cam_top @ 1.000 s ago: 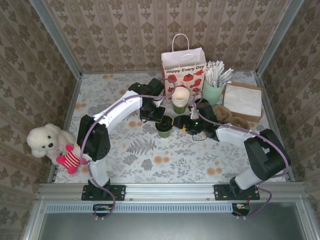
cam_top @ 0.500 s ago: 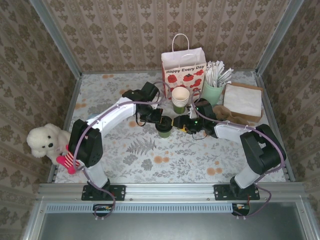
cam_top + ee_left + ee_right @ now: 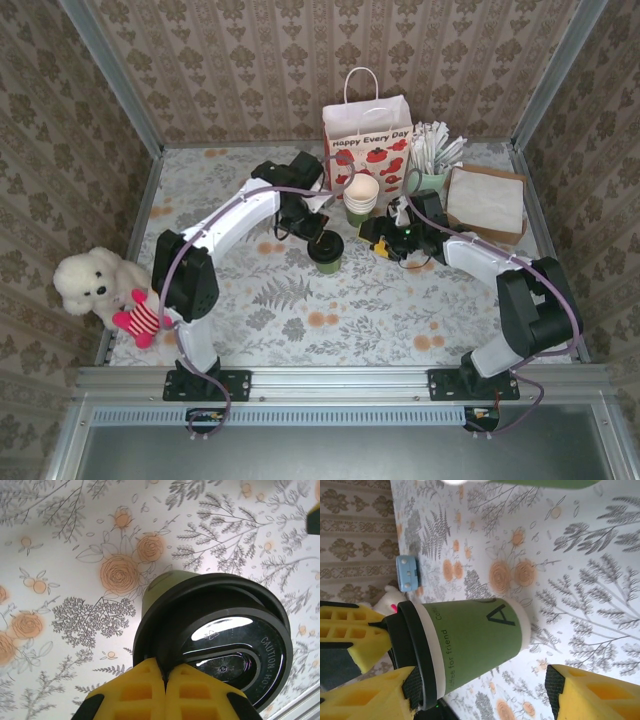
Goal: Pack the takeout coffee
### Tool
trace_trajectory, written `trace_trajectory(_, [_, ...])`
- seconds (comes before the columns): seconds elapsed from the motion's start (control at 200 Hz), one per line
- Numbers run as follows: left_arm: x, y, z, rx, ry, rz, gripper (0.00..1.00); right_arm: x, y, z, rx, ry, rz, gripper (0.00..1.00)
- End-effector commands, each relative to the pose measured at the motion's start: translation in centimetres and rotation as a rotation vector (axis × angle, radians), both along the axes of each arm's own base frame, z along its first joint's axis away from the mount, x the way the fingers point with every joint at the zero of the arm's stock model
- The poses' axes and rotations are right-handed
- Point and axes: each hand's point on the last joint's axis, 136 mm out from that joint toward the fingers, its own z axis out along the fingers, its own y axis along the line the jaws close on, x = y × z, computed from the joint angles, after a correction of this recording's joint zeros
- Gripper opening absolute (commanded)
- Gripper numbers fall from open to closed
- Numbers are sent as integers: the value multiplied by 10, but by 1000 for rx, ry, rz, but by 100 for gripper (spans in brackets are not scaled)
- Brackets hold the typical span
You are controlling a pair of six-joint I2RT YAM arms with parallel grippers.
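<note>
1. Currently takeout coffee (image 3: 326, 252) stands upright mid-table (image 3: 280, 300); lid reads "CAUTION: HOT", side "for friend".
2. Left gripper (image 3: 164, 680) pinched closed on lid rim.
3. Right gripper (image 3: 370, 236) open, near the coffee.
4. Bag (image 3: 367, 140): "Happy Every Day".

- You have one takeout coffee (image 3: 326, 250).
- You have one paper bag (image 3: 367, 140).
- You see one stack of open cups (image 3: 361, 193) and one cup of sticks (image 3: 433, 160).
- There is one plush dog (image 3: 90, 282) and one pile of napkins (image 3: 487, 198).

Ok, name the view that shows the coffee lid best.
Left wrist: the lid close up from above, CAUTION HOT legible, left hand shut at its rim. Right wrist shows it edge-on atop the green cup; top view, a dark disc.
</note>
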Motion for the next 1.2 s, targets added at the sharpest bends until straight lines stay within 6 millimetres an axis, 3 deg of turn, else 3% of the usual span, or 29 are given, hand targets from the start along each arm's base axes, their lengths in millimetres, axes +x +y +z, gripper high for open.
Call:
trace_trajectory(0.0, [-20,-3,-5,46,44,-173,0,-6,11,1,62,52,39,68])
trace_trajectory(0.205, [-25,-21,-6,20,4,-268,0,-10,21,-5,88,76,79,63])
trace_trajectory(0.595, [-23,-22,-22,39,9,-245,0,-26,32,-28,79,143,143,62])
trace_trajectory(0.795, [-23,-23,-29,29,18,-207,0,-37,27,-49,29,182,149,61])
trace_trajectory(0.945, [-35,-16,-52,37,77,-151,0,-49,16,-75,-44,230,138,61])
trace_trajectory(1.085, [-63,-6,-92,42,204,-91,0,-68,4,-109,-110,311,132,61])
trace_trajectory(1.195, [-71,2,-112,54,243,-64,0,-77,-1,-128,-128,359,123,61])
